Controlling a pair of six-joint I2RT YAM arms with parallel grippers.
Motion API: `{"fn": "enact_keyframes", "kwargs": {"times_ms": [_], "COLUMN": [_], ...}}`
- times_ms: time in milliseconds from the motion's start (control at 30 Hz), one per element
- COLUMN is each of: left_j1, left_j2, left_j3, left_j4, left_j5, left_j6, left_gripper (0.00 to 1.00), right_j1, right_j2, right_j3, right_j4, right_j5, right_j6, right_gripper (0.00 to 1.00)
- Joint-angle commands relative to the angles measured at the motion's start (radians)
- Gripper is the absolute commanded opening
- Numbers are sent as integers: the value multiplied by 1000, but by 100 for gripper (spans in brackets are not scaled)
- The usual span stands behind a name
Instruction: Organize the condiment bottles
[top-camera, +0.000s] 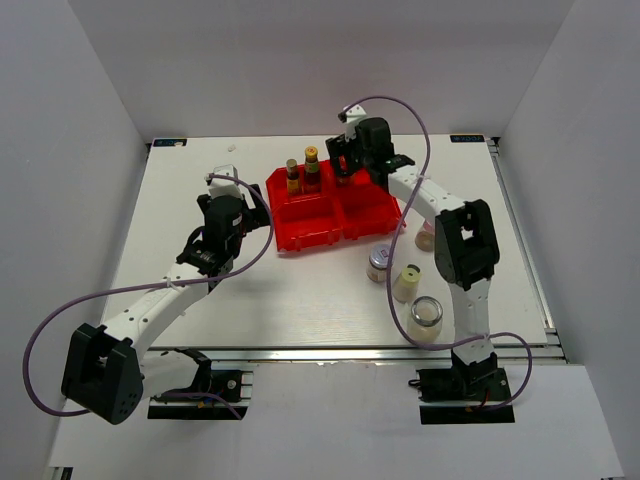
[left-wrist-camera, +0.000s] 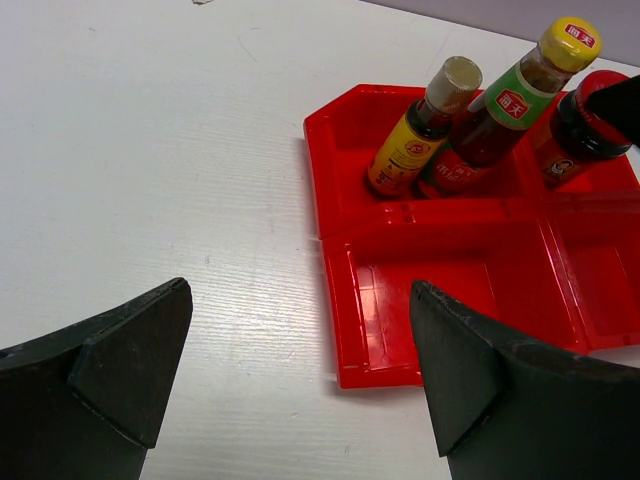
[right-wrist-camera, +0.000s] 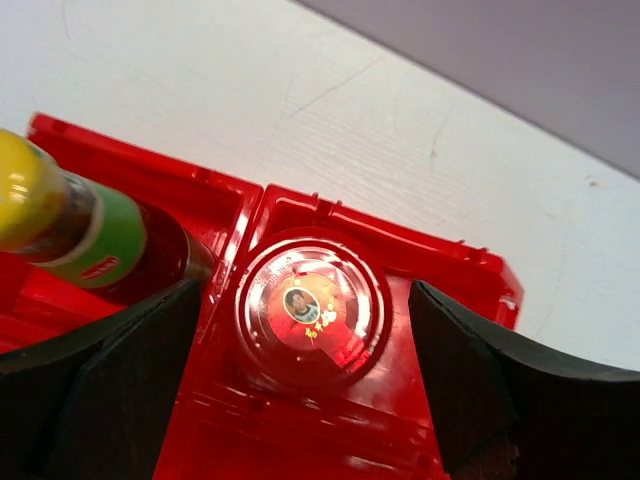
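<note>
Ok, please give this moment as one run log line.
left gripper open over table | right gripper open above red-lidded jar | red tray holds jar, two sauce bottles | four bottles outside tray

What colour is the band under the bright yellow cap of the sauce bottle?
The band is green. The left wrist view shows it best.

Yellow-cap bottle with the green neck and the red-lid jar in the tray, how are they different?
The yellow-cap bottle is tall and slim; the red-lid jar is shorter and wider. The bottle shares its compartment with another bottle; the jar sits alone next door. The right gripper's open jaws straddle the jar, not the bottle. Both hold something dark and stand in the red tray's far row.
</note>
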Motion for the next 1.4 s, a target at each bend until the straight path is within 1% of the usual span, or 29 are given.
{"fn": "enact_keyframes", "kwargs": {"times_ms": [0,167,233,267,300,333,367,400,467,500,600,667,800,1000,1133,1267,1367], "left_j1": [5,5,5,5,5,5,5,5,5,5,5,5,5,5,5,5,5], "left_j2": [-11,-11,-8,-8,-11,-15,-17,-20,-28,-31,-31,-26,-25,-48,-60,-55,-54], "left_j3": [5,8,11,13,13,11,10,8,7,5,5,8,16,8,-1,2,2], "left_j4": [18,14,2,0,-2,-2,-2,-3,-3,-3,0,-3,-21,-26,-18,-20,-21], "left_j5": [13,26,24,22,21,21,22,21,19,19,21,21,12,13,6,4,1], "left_j6": [1,-1,-4,-5,-5,-7,-7,-7,-7,-8,-10,-12,-21,-25,-27,-27,-27], "left_gripper": [98,98,98,98,98,98,98,98,98,98,98,98,98,98,98,98,98], "right_j1": [2,0,0,2,2,2,5,5,14,22,63,98,140,143,143,143,143], "right_j2": [-129,-232,-311,-347,-420,-456,-495,-566,-626,-676,-750,-778,-784,-741,-697,-663,-639], "right_j3": [-5,-61,-101,-173,-219,-270,-322,-417,-488,-547,-641,-666,-710,-767,-783,-806,-798], "right_j4": [60,14,-50,-84,-96,-108,-114,-136,-182,-232,-318,-367,-434,-415,-392,-355,-355], "right_j5": [37,104,126,138,142,149,132,115,110,129,196,219,245,248,190,176,193], "right_j6": [-1,33,72,121,143,163,198,215,241,258,275,275,296,335,323,321,326], "right_gripper": [89,89,89,89,89,89,89,89,89,89,89,89,90,89,89,89,85]}}
